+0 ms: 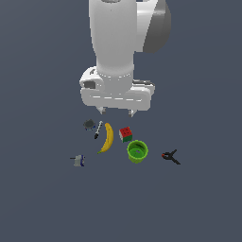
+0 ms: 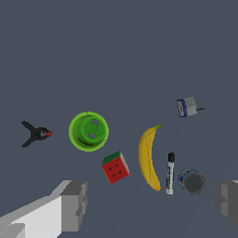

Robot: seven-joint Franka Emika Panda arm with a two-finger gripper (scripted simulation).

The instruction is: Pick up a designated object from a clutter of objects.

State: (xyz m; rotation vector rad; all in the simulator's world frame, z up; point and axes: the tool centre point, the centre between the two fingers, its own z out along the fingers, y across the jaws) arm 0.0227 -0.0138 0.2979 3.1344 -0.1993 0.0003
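Note:
The designated object (image 1: 78, 160) is a tiny pale grey stubby piece with a dark blue band, lying alone at the exterior view's left of the clutter; it also shows in the wrist view (image 2: 187, 107). The clutter holds a yellow banana (image 1: 108, 137), a green cup (image 1: 137, 151), a red-green cube (image 1: 125, 133), a black clamp (image 1: 170, 157), a marker pen (image 1: 98, 129) and a dark grey lump (image 1: 89, 125). My gripper (image 1: 116, 112) hangs open and empty well above the clutter, over the banana's far end. Its fingers (image 2: 74, 206) are wide apart in the wrist view.
The floor (image 1: 42, 203) is plain dark grey all around. In the wrist view the cup (image 2: 89, 131), cube (image 2: 115, 168), banana (image 2: 148, 158), pen (image 2: 170, 173), lump (image 2: 192, 181) and clamp (image 2: 34, 134) lie spread apart.

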